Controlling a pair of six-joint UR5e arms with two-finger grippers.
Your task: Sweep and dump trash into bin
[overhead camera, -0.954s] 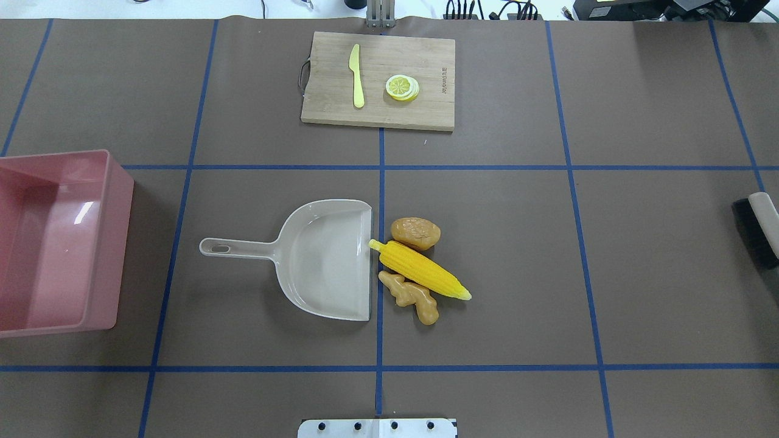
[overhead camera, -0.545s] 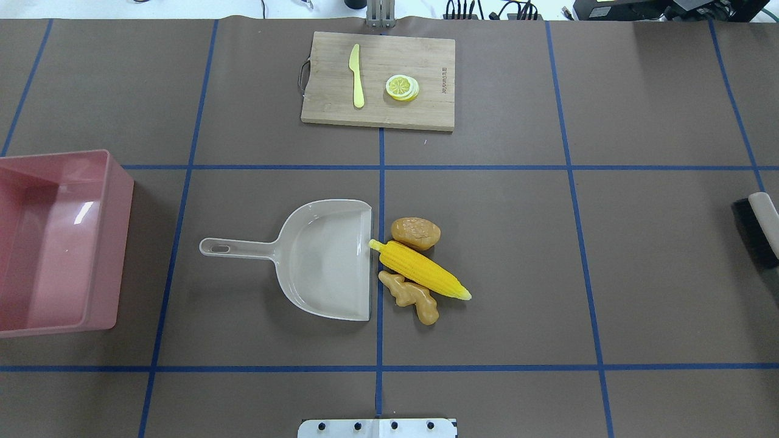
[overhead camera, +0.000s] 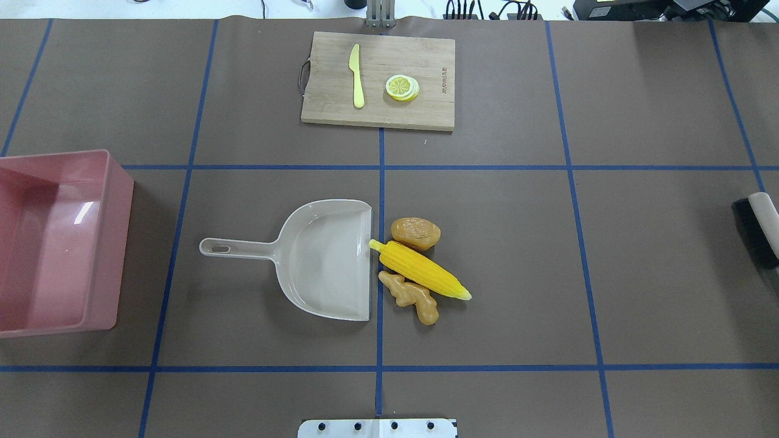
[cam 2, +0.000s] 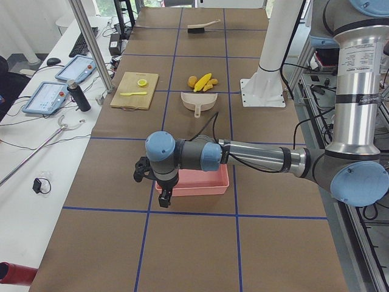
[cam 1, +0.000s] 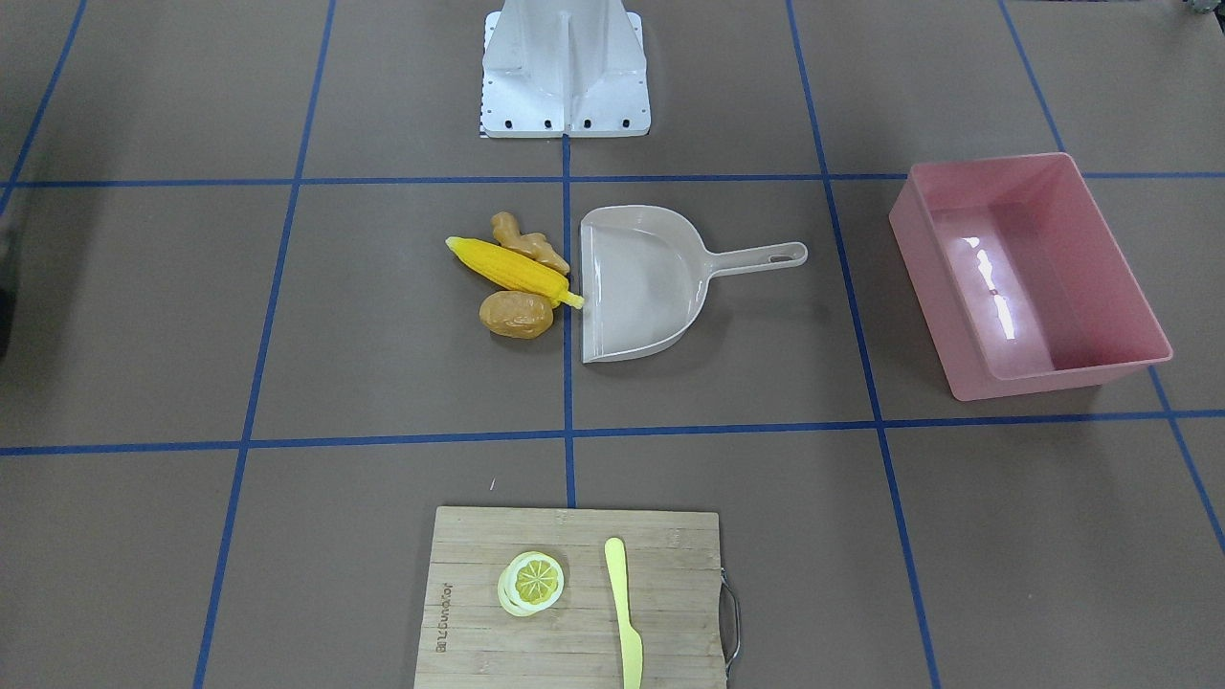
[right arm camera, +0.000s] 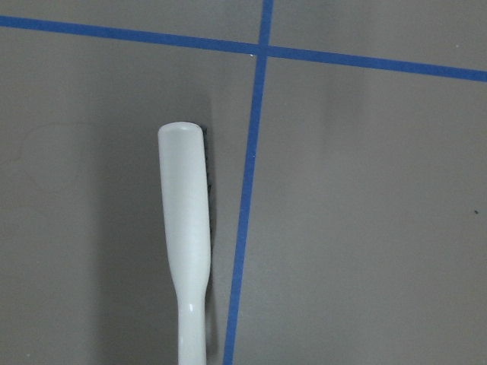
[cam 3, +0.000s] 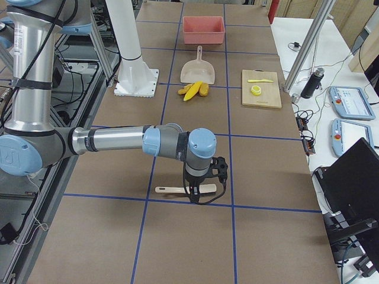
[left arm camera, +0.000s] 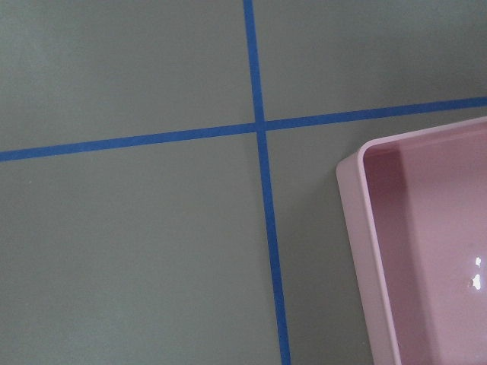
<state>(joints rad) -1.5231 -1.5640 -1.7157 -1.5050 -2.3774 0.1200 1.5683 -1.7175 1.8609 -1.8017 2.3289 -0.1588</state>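
Nearest the robot's base plate (overhead camera: 377, 427), the trash lay in a tight cluster at mid-table. The ginger root (overhead camera: 411, 296) was on the near side. The corn cob (overhead camera: 420, 269) lay slantwise against it, its stalk tip right at the open lip of the beige dustpan (overhead camera: 322, 261). The potato (overhead camera: 415, 233) sat against the cob's far side. None of the three was inside the pan, whose handle pointed toward the robot's left.

Off that way stood the pink bin (overhead camera: 55, 255), upright and well apart from the trash. The left gripper (cam 2: 163, 196) hung over the bin's outer end, the end away from the base plate. Its wrist camera looked down on one corner of the bin's rim and on bare table beside it. Its jaws stood wide apart.

At the opposite end of the table lay a brush (overhead camera: 754, 234) with black bristles and a white handle. The right gripper (cam 3: 198, 195) hung just outward of the brush, far from the trash. Its jaws were wide open and not touching the handle.

Farthest from the base lay a wooden cutting board (overhead camera: 420, 61), with a yellow plastic knife (overhead camera: 356, 76) and a lemon slice (overhead camera: 402, 87) side by side on it.
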